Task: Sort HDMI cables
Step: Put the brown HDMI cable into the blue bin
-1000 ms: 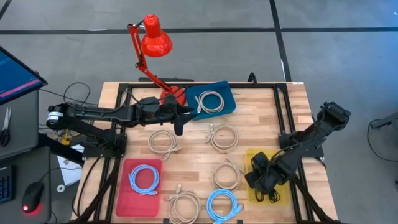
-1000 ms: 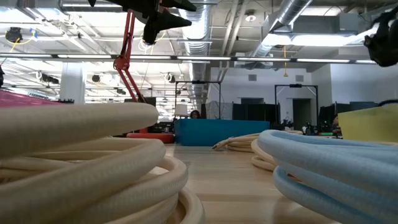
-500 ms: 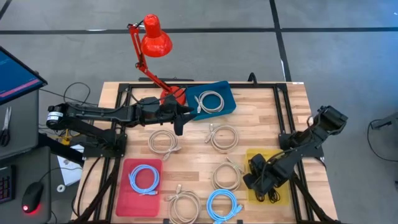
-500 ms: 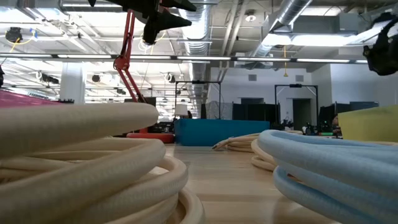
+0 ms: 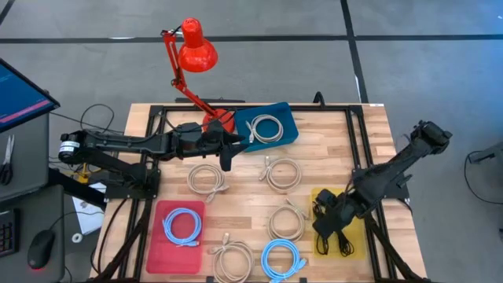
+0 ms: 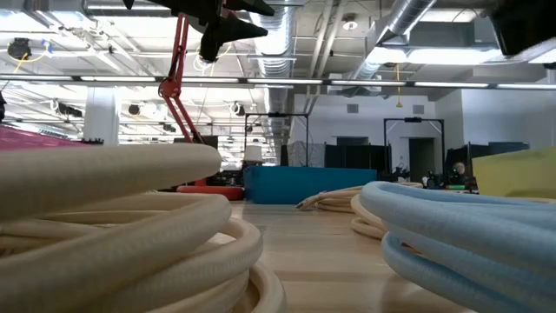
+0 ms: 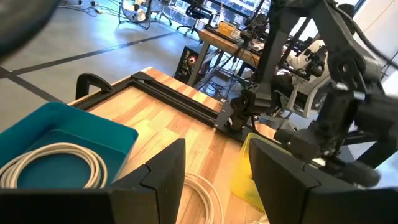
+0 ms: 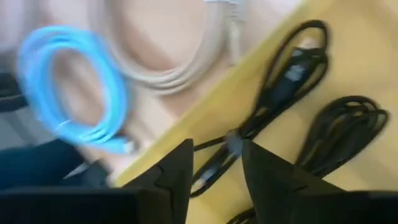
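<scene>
Your right gripper (image 5: 324,222) hangs over the yellow tray (image 5: 357,200), fingers apart and holding nothing, black cables (image 8: 339,134) lying in the tray below. Your left gripper (image 5: 229,149), fingers apart, waits beside the blue tray (image 5: 287,118).

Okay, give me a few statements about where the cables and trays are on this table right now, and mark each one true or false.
1. A beige coil lies in the blue tray. True.
2. The red tray holds a black bundle. False: it holds a light-blue coil.
3. The black cables lie on the yellow tray. True.
4. The right gripper hangs over the blue tray. False: it is above the yellow tray, open, holding nothing.
5. A second light-blue coil lies on the bare wood near the front edge. True.
</scene>
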Tool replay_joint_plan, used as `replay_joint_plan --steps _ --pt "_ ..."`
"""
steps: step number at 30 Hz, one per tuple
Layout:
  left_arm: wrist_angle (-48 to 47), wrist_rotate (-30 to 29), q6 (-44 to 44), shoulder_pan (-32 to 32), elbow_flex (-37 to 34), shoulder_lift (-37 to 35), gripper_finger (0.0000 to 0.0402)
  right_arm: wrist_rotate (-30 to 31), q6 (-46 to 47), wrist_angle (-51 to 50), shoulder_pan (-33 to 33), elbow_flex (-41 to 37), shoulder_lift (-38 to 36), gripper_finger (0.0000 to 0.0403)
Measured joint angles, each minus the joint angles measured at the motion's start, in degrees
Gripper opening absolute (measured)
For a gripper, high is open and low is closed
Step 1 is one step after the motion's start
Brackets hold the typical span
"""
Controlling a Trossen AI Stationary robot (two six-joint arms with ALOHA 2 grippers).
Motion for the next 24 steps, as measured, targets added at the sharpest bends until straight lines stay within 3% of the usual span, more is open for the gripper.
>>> replay_joint_plan --steps 12,19,24 --pt "0.00 0.00 -0.02 -0.04 0.00 0.00 0.0176 0.18 -16.40 10.91 -8.13 0.00 -11.32 0.0118" --pt "0.02 0.02 -0.02 -0.04 0.00 0.00 0.0176 -0.07 -34.45 19.77 -14.61 0.05 -11.48 0.0098" --pt "0.00 0.00 -0.02 -0.04 0.00 0.00 0.0176 -1.56 -43.47 16.73 -18.70 0.04 -11.18 0.0085"
